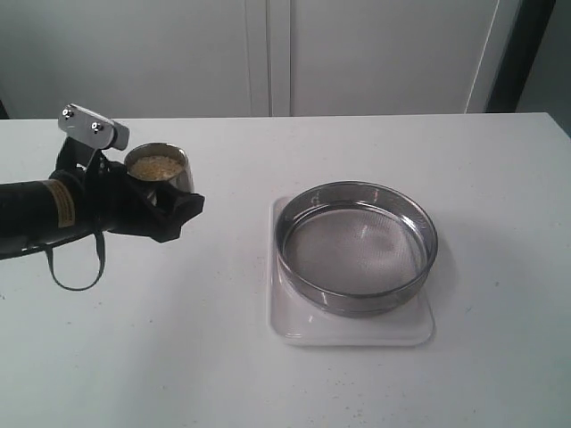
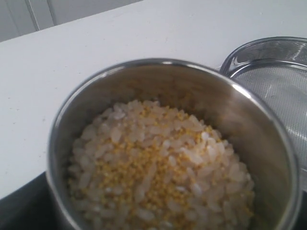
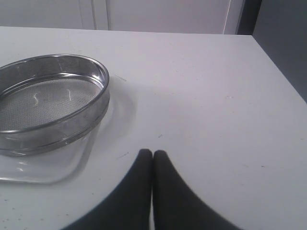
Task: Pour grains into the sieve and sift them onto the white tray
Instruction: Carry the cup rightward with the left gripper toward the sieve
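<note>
White cabinet doors (image 1: 268,53) close off the back, and in front of them a wide white tabletop (image 1: 134,357) fills nearly everything else. Across it from the edge of the exterior view reaches the black left arm (image 1: 36,209), with a thin dark strap (image 1: 71,278) looping below it and a small metal bracket (image 1: 89,127) standing up near its wrist.

Well apart from the left fingers (image 1: 171,212), beyond their tips toward the other arm's side, the white tray (image 1: 357,333) lies flat on the tabletop. Its rounded corners show around the sieve (image 1: 357,301). The sieve sits upright on the tray, its steel ring covering nearly all of it and its fine mesh letting the white show through.

Next in size is the steel cup (image 1: 177,183), upright between the left fingers, which are spread wide around its wall and clasp it from both sides. They hide its base, so I cannot tell whether it rests on the tabletop or hangs clear.

The right fingers (image 3: 146,165) are pressed together tip to tip with nothing between them, over the tabletop. The sieve and tray lie near them, off to one side and not touching.

Smallest are the grains (image 2: 158,172), pale rice-like kernels mixed with fine yellow granules. They are heaped inside the cup between the left fingers, their surface below its rim.
</note>
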